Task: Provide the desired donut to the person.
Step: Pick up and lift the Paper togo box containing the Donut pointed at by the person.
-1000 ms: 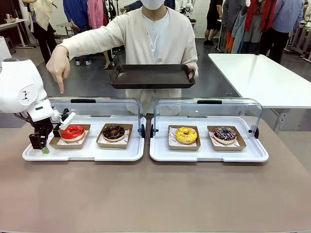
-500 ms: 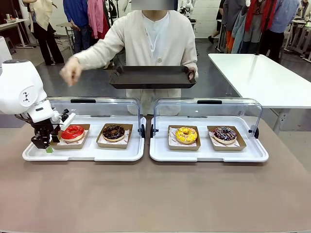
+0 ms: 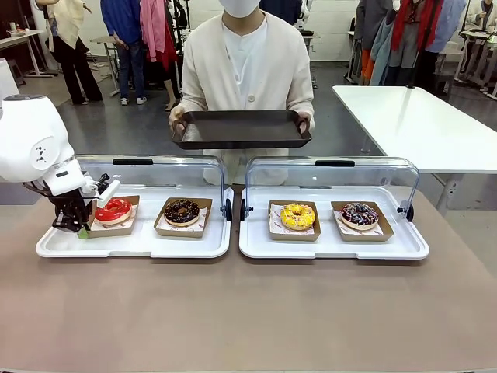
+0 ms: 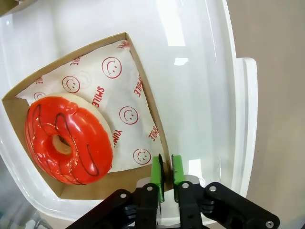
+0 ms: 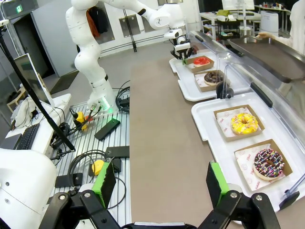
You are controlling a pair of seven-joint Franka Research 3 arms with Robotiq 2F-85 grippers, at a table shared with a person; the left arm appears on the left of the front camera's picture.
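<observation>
The red-glazed donut lies in a brown cardboard carton at the left end of the left white tray. My left gripper is shut on the carton's near wall, its green pads pinching the cardboard edge. The carton's gripped side still sits down on the tray. The person stands across the table and holds a black serving tray with both hands. My right gripper stands open and holds nothing, well back from the right tray.
A chocolate donut sits beside the red one. A yellow donut and a sprinkled dark donut lie on the right white tray. Raised clear lids stand behind both trays. A white table stands at far right.
The person's pointing hand drew back and now holds the black tray. My left gripper closed on the carton's edge, and the carton with the red donut shifted slightly to the left.
</observation>
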